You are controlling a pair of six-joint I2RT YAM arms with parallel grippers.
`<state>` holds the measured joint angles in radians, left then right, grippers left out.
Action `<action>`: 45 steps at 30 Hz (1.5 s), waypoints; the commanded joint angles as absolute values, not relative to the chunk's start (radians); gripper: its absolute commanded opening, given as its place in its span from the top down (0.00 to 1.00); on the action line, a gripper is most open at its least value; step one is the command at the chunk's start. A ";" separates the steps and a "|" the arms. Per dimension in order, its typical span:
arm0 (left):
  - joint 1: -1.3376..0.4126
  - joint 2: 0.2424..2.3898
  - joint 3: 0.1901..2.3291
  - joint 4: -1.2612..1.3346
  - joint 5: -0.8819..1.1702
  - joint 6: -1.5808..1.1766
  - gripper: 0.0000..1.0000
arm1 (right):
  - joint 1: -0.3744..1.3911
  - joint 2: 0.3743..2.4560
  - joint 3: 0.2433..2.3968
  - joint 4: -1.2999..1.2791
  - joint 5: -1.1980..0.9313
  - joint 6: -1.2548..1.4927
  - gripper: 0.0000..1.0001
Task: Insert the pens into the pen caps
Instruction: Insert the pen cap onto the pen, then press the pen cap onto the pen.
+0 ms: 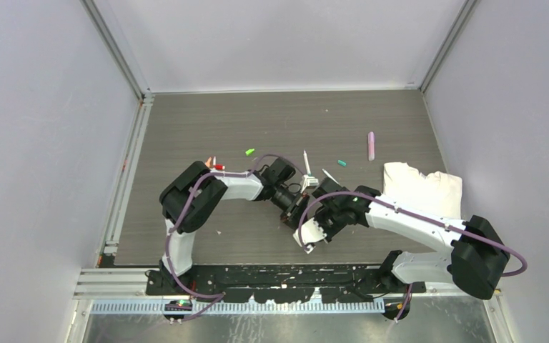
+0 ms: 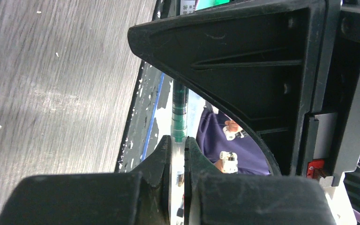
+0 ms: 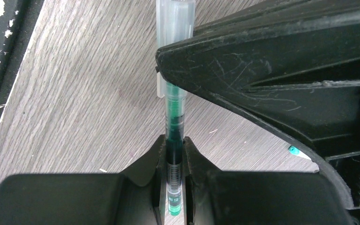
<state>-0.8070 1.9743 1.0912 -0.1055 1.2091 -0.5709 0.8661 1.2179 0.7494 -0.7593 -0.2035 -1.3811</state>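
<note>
capping step. right fingers [image 3: 145, 164] pinch green pen [image 3: 173, 136], tip inside clear cap [image 3: 175, 18] at 12 o'clock; left fingers [image 2: 157, 159] pinch that cap. next: press coaxially until seated.

Top cam overhead, far; wrist cams v. close, share green pen [image 3: 174, 129]

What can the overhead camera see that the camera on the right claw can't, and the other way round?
Only the overhead view shows the whole scene: the left arm, a white cloth on the right, and a loose bright green cap farther back.

Only the right wrist view shows the close detail: the right claw clamped on a green pen, whose far end reaches into a clear cap.

Both show the grey wood-grain table and the right claw itself.
</note>
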 commanded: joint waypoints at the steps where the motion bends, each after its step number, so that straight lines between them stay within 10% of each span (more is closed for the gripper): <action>1: -0.787 1.975 1.077 0.162 1.172 -0.713 0.99 | 0.886 1.228 0.785 -0.763 -0.346 -1.350 0.99; 29: -0.679 1.757 0.881 0.285 1.131 -0.752 0.63 | 0.779 1.238 0.845 -0.802 -0.484 -1.226 0.99; 39: -0.631 1.376 0.722 0.325 0.788 -0.614 0.55 | 0.593 1.150 0.899 -0.822 -0.733 -1.036 0.99; 45: -0.630 1.030 0.565 0.440 0.448 -0.580 0.27 | 0.522 1.117 0.903 -0.728 -0.799 -0.798 0.99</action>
